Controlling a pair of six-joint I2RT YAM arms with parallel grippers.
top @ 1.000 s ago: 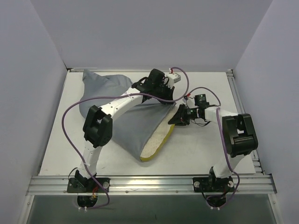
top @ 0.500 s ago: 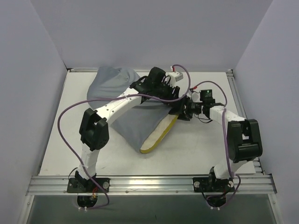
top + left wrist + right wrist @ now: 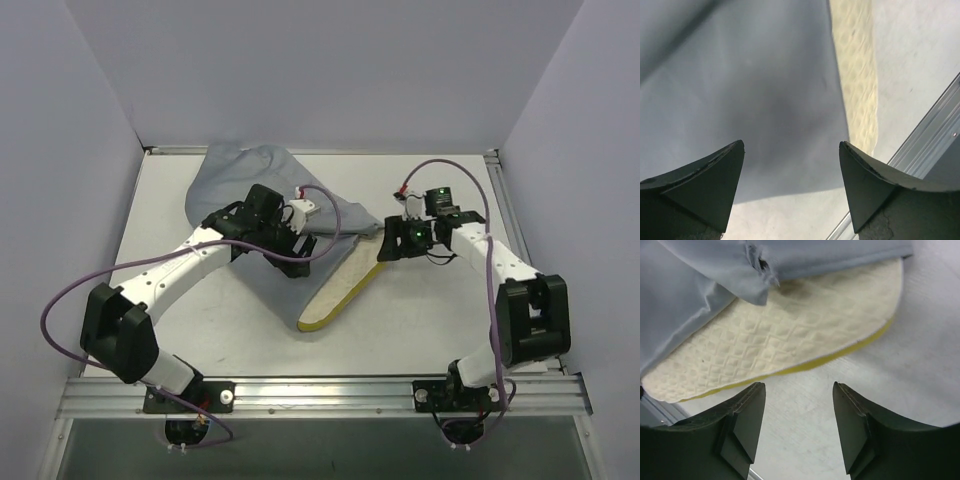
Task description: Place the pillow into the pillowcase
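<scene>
The grey pillowcase (image 3: 240, 175) lies wrinkled at the table's back left and covers most of the pillow. The pillow's (image 3: 335, 292) cream face and yellow edge stick out along the case's right side toward the front. My left gripper (image 3: 298, 257) hovers over the case's middle, open, with only grey cloth (image 3: 765, 90) and the pillow's strip (image 3: 856, 75) below its jaws (image 3: 791, 150). My right gripper (image 3: 385, 249) stands open just right of the pillow's far end. Between its jaws (image 3: 799, 390) is bare table, and the pillow (image 3: 790, 340) and the case's hem (image 3: 695, 290) lie just ahead.
An aluminium rail (image 3: 320, 388) runs along the near table edge and shows in the left wrist view (image 3: 932, 132). Grey walls enclose the table on three sides. Purple cables loop off both arms (image 3: 70, 300).
Both grippers have opened. The left arm has drawn back from the far right corner of the case to above its middle. The case has dropped and settled over the pillow.
</scene>
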